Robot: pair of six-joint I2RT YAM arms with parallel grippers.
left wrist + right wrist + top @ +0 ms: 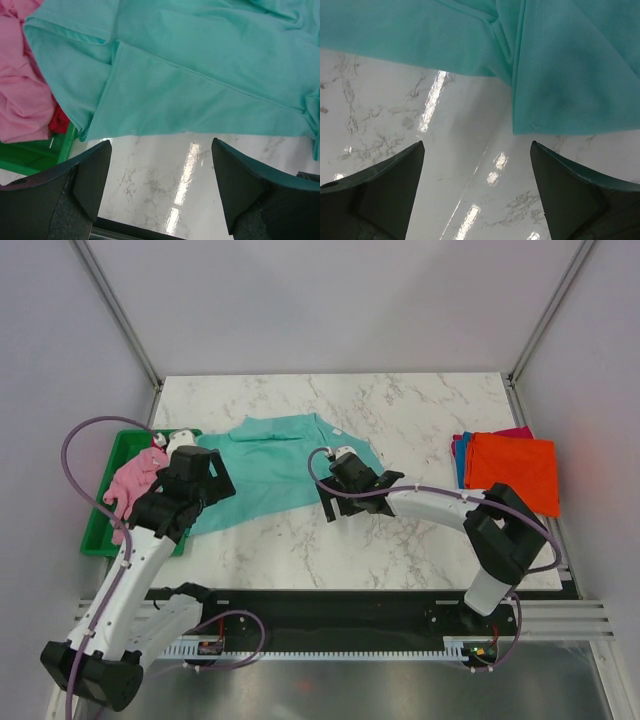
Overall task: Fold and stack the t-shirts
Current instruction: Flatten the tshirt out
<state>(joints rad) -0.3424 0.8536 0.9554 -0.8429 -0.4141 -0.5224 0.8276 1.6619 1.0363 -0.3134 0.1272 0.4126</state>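
White marble table [400,540] between pale walls [60,340], a teal t-shirt [265,465] spread across it.
The shirt lies rumpled; the left gripper [160,150] and right gripper [477,150] both gape wide, empty.

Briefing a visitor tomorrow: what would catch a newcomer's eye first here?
The teal t-shirt lies spread across the middle of the marble table, with the left gripper and right gripper both open at its near edge. At the right edge lies a folded orange t-shirt; at the left, a pink t-shirt is heaped in the green tray.
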